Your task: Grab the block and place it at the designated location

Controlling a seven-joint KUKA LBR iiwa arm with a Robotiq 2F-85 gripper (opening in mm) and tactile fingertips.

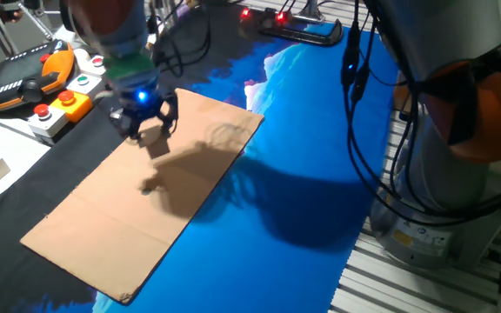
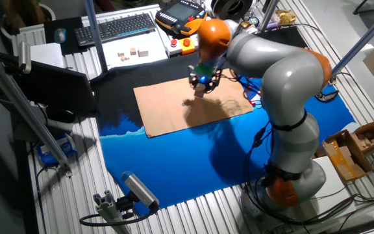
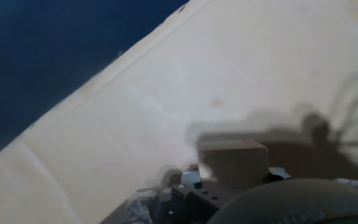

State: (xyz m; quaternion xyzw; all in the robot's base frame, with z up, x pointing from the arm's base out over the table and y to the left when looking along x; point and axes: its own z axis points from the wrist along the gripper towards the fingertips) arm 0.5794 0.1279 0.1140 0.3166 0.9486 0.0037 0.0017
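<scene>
My gripper [image 1: 150, 128] hangs over the far left part of the brown cardboard sheet [image 1: 103, 226]. It is shut on the block [image 1: 157, 145], a small tan cube held well above the sheet, with its shadow below. The block also shows in the other fixed view [image 2: 199, 93] under the gripper [image 2: 202, 84]. In the hand view it sits close between the fingers [image 3: 232, 163]. A small dark dot [image 1: 146, 186], the designated location, lies on the cardboard a short way in front of the block, at the edge of the arm's shadow. It also shows in the other fixed view [image 2: 186, 103].
A blue cloth [image 1: 294, 156] lies under and beside the cardboard. A button box [image 1: 59, 109] and an orange teach pendant [image 1: 24, 83] sit left of the gripper. Small cubes on a white sheet [image 2: 135, 52] and a keyboard [image 2: 115, 27] lie behind the cardboard. Cables hang at right [image 1: 355, 104].
</scene>
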